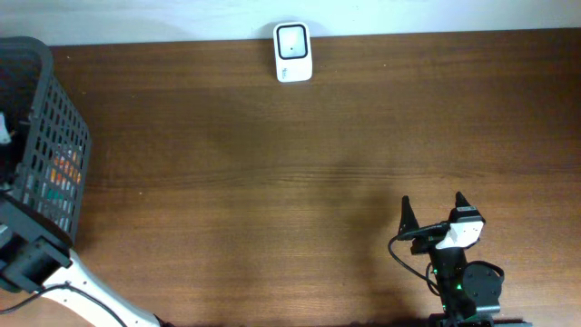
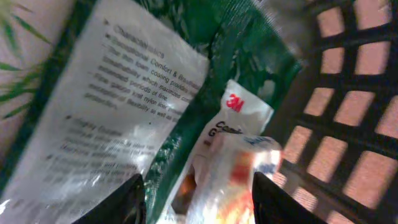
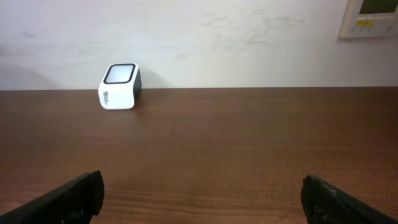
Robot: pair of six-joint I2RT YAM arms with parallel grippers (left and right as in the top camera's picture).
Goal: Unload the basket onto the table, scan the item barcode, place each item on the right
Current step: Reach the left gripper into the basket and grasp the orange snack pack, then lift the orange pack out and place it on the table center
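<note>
One brown wood table (image 1: 272, 182) | white wall (image 3: 186, 37) | right end effector (image 1: 433, 197) spread | left end effector (image 2: 199, 194) unclear

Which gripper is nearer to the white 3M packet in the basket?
Left. The left gripper is close to the 3M packet, inside the basket; the right gripper is far off across the table.

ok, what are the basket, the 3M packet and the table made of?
Basket: looks like moulded black plastic, matte, from its thick even grid.
3M packet: thin glossy plastic film, crinkled with glare.
Table: dark wood grain, satin; could be veneer or laminate.
</note>
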